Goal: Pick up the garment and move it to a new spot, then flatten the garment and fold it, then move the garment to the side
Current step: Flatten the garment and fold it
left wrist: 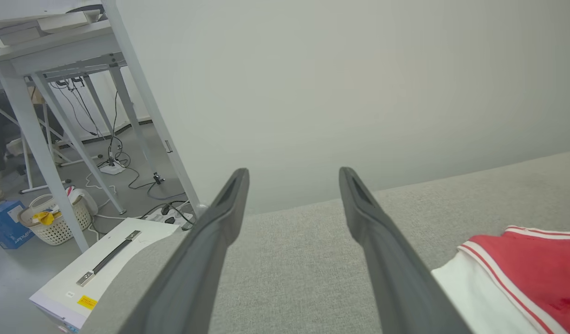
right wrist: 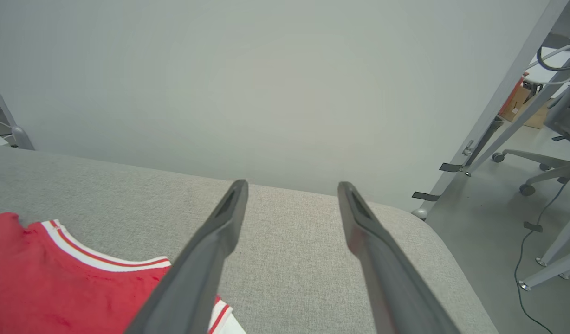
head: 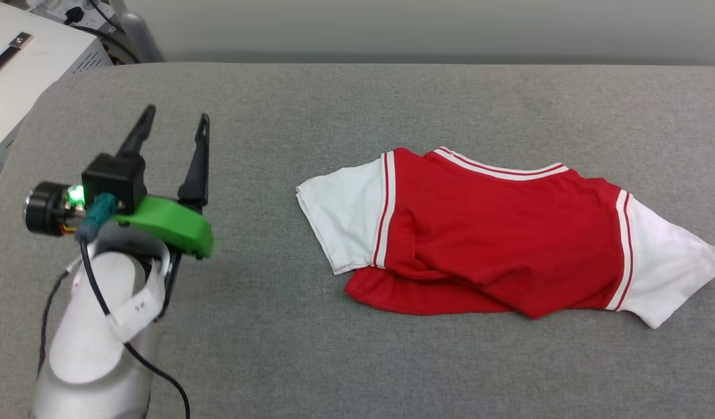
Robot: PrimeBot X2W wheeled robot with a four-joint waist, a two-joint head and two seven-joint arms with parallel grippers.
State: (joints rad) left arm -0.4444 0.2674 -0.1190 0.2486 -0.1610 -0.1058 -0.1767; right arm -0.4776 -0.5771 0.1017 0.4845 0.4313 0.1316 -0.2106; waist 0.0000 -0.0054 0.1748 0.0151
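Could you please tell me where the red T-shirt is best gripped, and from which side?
Grip the T-shirt by its two white sleeves, which stick out past the rumpled red body as free edges. The open left pincer would likely come from the left onto the left sleeve, the open right pincer from the right onto the right sleeve.

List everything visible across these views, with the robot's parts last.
garment: one, red with white sleeves, lying rumpled on the table's right half.
table: one, grey fabric top, under the garment.
case: one, white with a black handle, beyond the table's left corner.
basket: one, pale, on the floor under a desk.
office chair: one, grey, on the floor to the right.
left tool: one, dark fingers, open, over the table left of the garment.
right tool: one, dark fingers, open, over the table beside the garment.
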